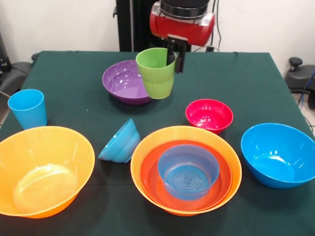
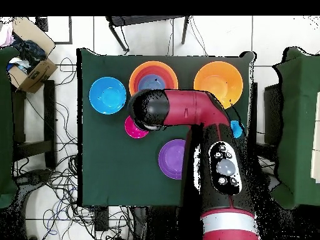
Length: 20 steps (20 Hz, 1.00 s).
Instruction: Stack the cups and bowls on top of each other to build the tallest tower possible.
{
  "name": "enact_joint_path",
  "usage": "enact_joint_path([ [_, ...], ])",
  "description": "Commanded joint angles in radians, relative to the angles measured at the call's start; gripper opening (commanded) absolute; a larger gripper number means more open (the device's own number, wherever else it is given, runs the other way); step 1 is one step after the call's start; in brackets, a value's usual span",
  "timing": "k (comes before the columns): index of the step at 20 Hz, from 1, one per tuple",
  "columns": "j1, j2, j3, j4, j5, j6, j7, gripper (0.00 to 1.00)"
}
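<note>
My gripper [image 1: 174, 54] is shut on the rim of the lime green cup [image 1: 157, 73] and holds it upright, slightly tilted, by the right edge of the purple bowl [image 1: 120, 81]. The tower [image 1: 142, 162] is a big orange bowl with a red-orange bowl [image 1: 150, 179] and a blue bowl [image 1: 188, 172] nested inside. The light blue cup [image 1: 28, 108] stands at the left. A second big orange bowl [image 1: 44, 169], a tipped blue bowl [image 1: 120, 142], a pink-red bowl [image 1: 209, 115] and a blue bowl [image 1: 278, 155] lie apart. In the overhead view the arm [image 2: 187, 112] hides the gripper and the green cup.
The green table [image 1: 236, 73] carries everything. In the overhead view the tower [image 2: 153, 78], the orange bowl [image 2: 218, 81], the blue bowl [image 2: 107, 95], the pink-red bowl [image 2: 133, 129] and the purple bowl [image 2: 170, 159] show. A cardboard box [image 2: 28, 65] and cables lie off the table.
</note>
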Motion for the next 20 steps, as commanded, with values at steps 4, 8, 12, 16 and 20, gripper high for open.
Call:
enact_joint_path([
  [4, 0.079, 0.121, 0.071, -0.286, 0.018, 0.212, 0.016, 0.00],
  [8, 0.102, 0.175, 0.063, -0.387, 0.015, 0.242, 0.027, 0.00],
  [12, 0.124, 0.230, 0.055, -0.466, 0.016, 0.256, 0.044, 0.00],
  [16, 0.142, 0.281, 0.050, -0.540, 0.016, 0.274, 0.052, 0.00],
  [20, 0.149, 0.325, 0.049, -0.592, 0.017, 0.273, 0.038, 0.00],
])
